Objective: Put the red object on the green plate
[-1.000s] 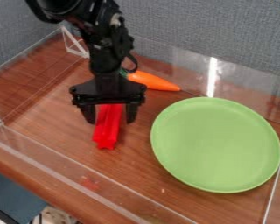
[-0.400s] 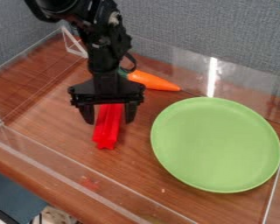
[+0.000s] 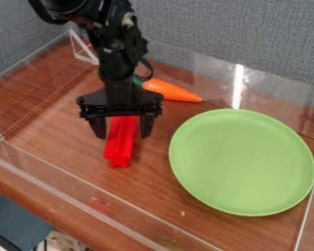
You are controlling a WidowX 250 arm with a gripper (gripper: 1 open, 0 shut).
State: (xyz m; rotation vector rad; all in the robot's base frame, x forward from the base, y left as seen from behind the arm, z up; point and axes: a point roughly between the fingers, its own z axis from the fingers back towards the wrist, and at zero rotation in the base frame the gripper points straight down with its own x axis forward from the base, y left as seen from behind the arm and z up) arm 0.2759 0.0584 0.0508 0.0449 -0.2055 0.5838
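Black gripper (image 3: 118, 123) points down with its jaws spread wide, straddling the upper end of the red object (image 3: 121, 144) lying on the wooden table (image 3: 48, 113). Green plate (image 3: 241, 161) sits to its right.

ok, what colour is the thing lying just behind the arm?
Orange: it's a carrot, its green top hidden behind the arm. Clearest in the only camera view.

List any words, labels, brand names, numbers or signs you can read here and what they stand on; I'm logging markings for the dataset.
None: no readable text shows anywhere.
The red object, green plate, carrot, wooden table and black pincer carry no visible markings.
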